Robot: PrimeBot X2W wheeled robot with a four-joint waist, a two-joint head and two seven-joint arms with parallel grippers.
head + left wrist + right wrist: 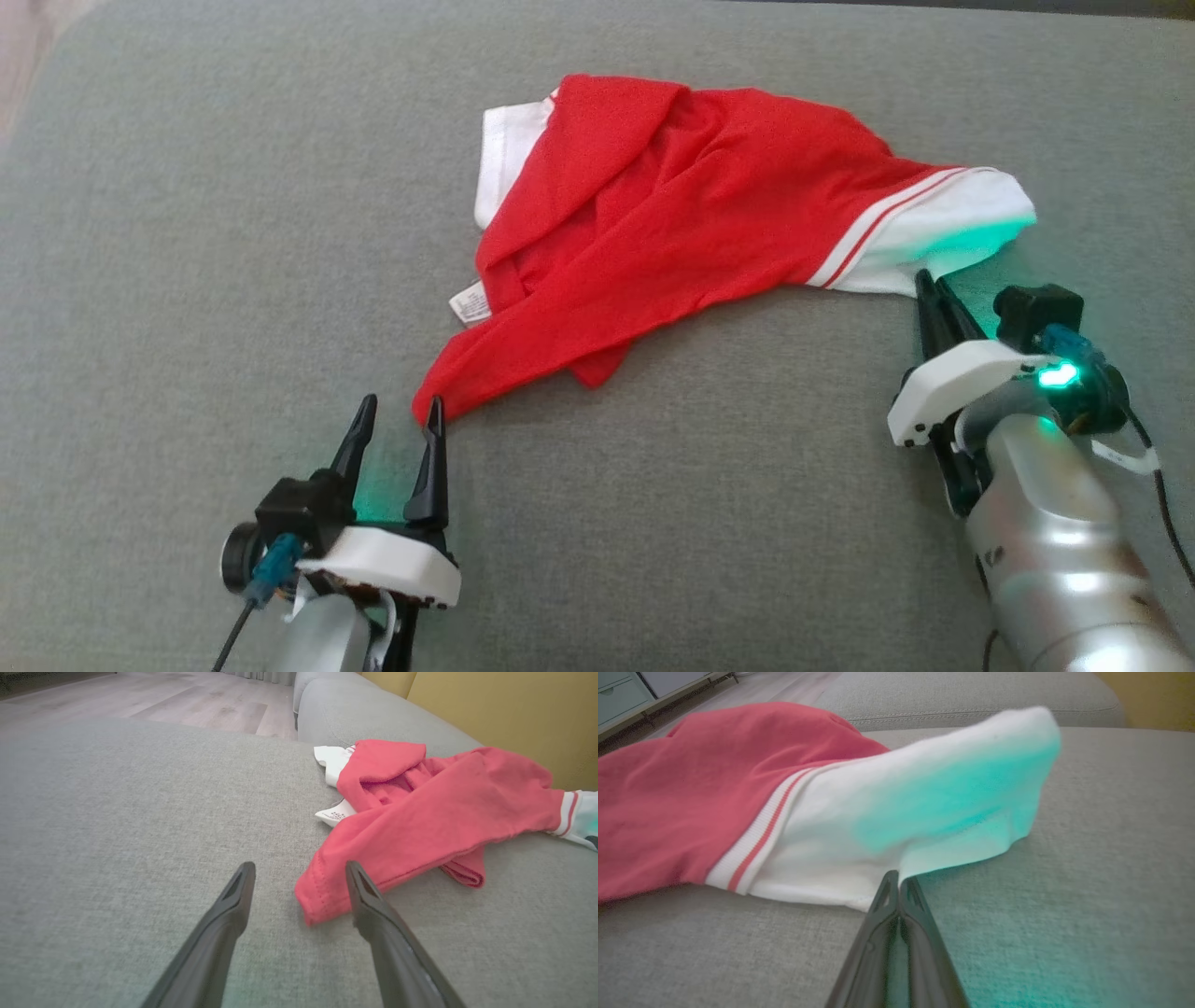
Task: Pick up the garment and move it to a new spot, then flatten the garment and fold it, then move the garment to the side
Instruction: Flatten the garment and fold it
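garment (672, 215) crumpled on sofa cushion (187, 233) | left hand (402, 403) spread wide, empty, beside red hem corner | right hand (926, 278) pinched shut on white sleeve edge | sleeve is best drawn outward, low and slowly; hem to be gripped too

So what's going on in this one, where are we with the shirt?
A two-armed robot is working on a red jersey that lies crumpled, not yet flattened, on a gray sofa cushion. Its right gripper is shut at the edge of the white sleeve and appears to pinch it, with the sleeve raised slightly. Its left gripper is open, holding nothing, right beside the red hem corner.
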